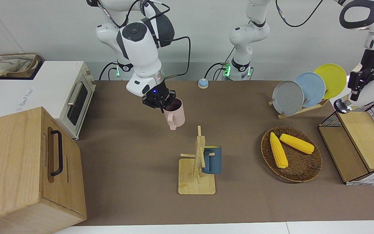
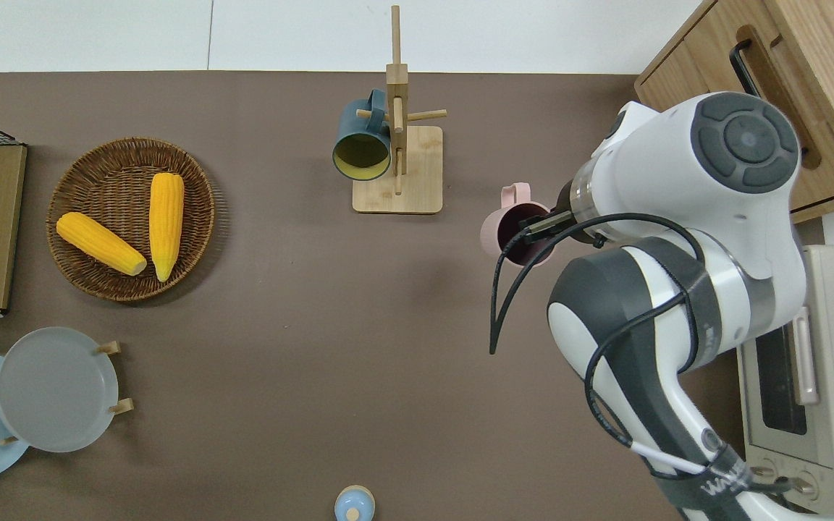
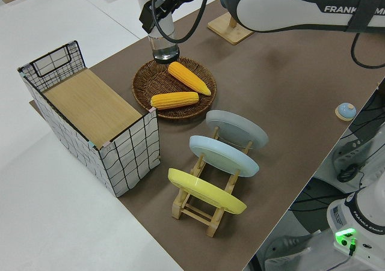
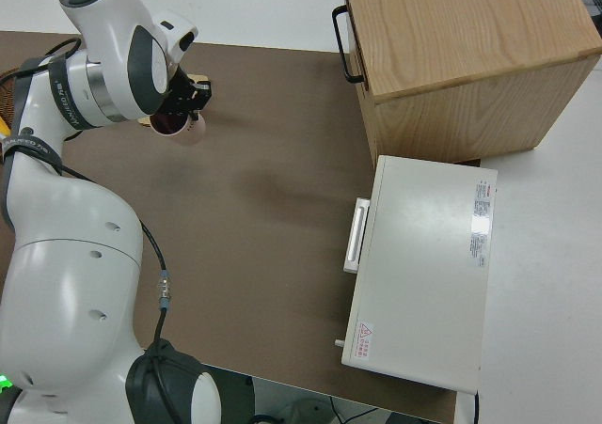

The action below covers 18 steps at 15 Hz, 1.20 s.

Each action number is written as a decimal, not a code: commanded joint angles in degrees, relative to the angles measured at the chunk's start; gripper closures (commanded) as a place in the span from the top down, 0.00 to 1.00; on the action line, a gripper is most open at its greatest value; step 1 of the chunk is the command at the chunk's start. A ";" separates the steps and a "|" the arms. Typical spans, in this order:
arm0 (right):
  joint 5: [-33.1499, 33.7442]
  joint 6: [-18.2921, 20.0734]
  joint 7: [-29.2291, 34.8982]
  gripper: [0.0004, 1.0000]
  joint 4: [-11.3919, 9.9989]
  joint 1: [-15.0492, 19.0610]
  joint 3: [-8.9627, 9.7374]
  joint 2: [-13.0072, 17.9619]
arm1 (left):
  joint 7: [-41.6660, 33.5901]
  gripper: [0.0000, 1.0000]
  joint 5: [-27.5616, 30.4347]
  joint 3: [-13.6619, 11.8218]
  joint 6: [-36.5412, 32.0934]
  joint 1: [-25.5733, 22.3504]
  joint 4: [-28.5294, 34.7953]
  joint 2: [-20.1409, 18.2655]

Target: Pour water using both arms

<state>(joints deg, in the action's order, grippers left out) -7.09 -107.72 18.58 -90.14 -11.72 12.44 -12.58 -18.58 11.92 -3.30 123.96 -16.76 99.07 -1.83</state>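
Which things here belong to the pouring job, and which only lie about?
Job:
- pink mug, gripped at its rim by the right end effector, held up over the table
- white container with a clear end, gripped by the left end effector

Lying about:
- blue mug on the mug tree
- corn basket
- plate rack
- toaster oven

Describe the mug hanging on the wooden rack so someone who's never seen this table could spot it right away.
Start at the brown table and find the upright wooden mug rack on its square base, toward the edge farthest from the robots. The dark teal mug hangs on one of its pegs by the handle. It is the only mug on the rack; the other, a pink mug, is in the air in the right gripper.
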 commanded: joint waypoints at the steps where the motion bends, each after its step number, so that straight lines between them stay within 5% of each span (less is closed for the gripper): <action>1: -6.35 -0.12 11.62 0.00 -1.18 0.91 4.85 1.42 | 1.27 0.00 -2.51 -0.22 1.90 0.33 11.47 -10.63; 6: -6.45 -4.08 19.64 0.00 -0.83 0.47 9.70 -0.24 | 0.83 0.00 -3.66 -0.22 6.99 -0.38 25.01 -19.34; 7: -6.36 -4.08 20.60 0.00 0.56 0.21 10.14 -1.47 | 0.74 0.00 -3.66 -0.22 7.95 -0.47 26.94 -20.57; 11: -5.39 -4.34 23.69 0.00 6.80 -3.30 9.62 -7.53 | 0.39 0.00 -3.75 -0.48 8.05 -1.08 29.16 -22.25; 15: -3.38 -11.27 27.90 0.00 9.01 -6.73 9.09 -13.77 | 0.03 0.00 -3.75 -0.30 8.05 -0.30 30.47 -22.25; 18: -1.35 -13.57 30.45 0.00 13.74 -8.32 9.00 -19.04 | -0.23 0.00 -3.75 -1.36 8.05 1.20 32.76 -23.75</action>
<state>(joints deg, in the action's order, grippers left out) -10.87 -120.08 45.43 -83.34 -18.16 21.69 -25.38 -18.71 9.54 -3.74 130.44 -17.30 128.61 -22.02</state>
